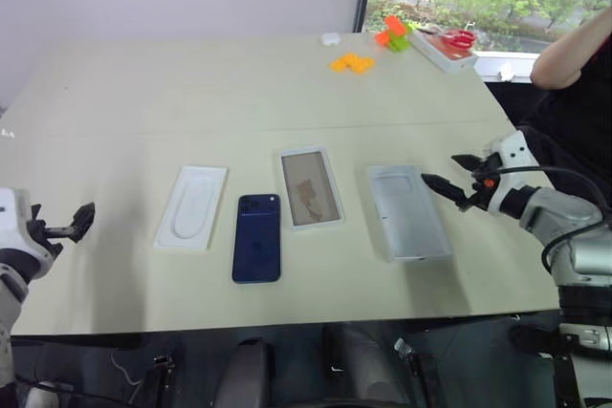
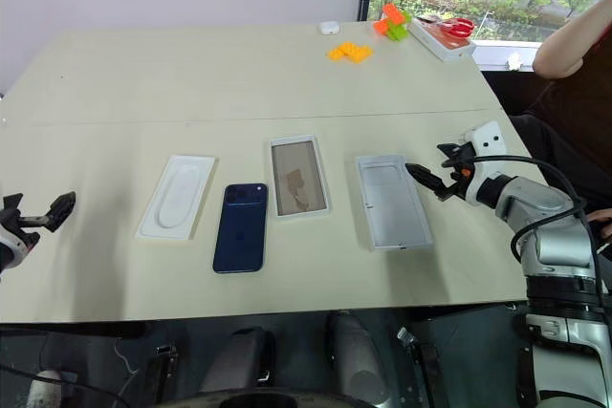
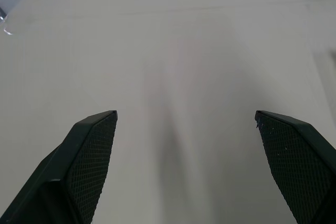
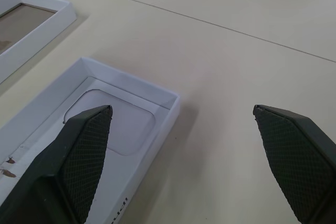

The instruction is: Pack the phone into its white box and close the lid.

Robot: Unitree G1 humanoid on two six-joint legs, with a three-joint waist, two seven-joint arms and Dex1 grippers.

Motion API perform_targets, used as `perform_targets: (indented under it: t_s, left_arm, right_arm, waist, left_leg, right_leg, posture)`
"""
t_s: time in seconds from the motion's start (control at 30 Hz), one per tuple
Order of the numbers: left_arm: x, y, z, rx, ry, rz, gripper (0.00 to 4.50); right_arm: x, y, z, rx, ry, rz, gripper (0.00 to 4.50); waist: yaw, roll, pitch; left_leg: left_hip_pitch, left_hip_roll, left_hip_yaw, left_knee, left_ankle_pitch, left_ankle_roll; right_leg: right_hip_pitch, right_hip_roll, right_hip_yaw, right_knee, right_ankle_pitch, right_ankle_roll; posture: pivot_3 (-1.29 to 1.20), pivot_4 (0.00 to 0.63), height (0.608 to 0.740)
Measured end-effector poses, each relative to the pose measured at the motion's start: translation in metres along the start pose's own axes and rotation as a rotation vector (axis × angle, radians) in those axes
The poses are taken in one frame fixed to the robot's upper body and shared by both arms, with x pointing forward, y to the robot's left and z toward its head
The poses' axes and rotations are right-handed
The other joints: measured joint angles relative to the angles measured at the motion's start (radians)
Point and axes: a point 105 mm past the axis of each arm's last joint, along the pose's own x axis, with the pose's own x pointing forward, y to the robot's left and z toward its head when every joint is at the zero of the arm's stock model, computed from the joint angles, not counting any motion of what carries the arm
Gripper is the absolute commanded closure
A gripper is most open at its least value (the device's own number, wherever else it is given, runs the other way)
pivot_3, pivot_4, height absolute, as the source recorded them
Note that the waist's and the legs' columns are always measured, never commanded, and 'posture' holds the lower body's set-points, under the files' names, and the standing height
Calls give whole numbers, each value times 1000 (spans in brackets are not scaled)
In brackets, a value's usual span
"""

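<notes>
Phone (image 1: 257,238): flat on table (image 1: 143,93), between insert (image 1: 192,207) and box (image 1: 309,188), not packed.
Lid (image 1: 408,211): inside up, right of box.
Left gripper (image 1: 80,222): released, empty.
Right gripper (image 1: 449,177): released, beside lid.
Remaining: packing, closing.

Navy phone (image 1: 257,237) lying flat, tan-floored white box (image 1: 309,187) beside it, lid (image 1: 408,211) inside-up

Head stereo pair looks forward and down over the table (image 1: 143,74), sharing both grippers. Left wrist camera sits close above bare table ahead of the left gripper (image 3: 186,124). Right wrist camera, close, faces the lid (image 4: 131,124) by the right gripper (image 4: 184,116).
</notes>
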Motion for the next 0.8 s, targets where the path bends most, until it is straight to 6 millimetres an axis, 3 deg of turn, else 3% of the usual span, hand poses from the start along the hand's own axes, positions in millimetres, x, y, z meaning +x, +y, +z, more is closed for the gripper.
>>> perform_targets:
  t_s: [0.33,0.57,0.63,0.8]
  left_arm:
    - [4,-8,-6,-32,-2,-19,65]
    - [13,-38,-6,-60,-17,-104,65]
    - [15,-49,-7,-61,-10,-143,65]
    - [23,-73,-5,-126,21,-245,65]
  right_arm:
    - [-1,2,4,-11,3,9,2]
    - [-1,17,23,-68,-34,50,2]
    - [2,26,27,-71,-43,75,2]
    - [19,77,46,-97,-97,244,2]
  waist:
    - [1,0,0]
    - [0,0,0]
    - [0,0,0]
    - [0,0,0]
  left_leg:
    - [0,0,0,0,0,0]
    - [0,0,0,1,0,0]
    - [0,0,0,1,0,0]
    - [0,0,-1,2,0,0]
  right_leg:
    - [0,0,0,0,0,0]
    - [0,0,0,1,2,2]
    - [0,0,0,1,1,2]
    - [0,1,-1,3,2,2]
  posture:
    - [0,150,740]
    - [0,150,740]
    - [0,150,740]
    - [0,150,740]
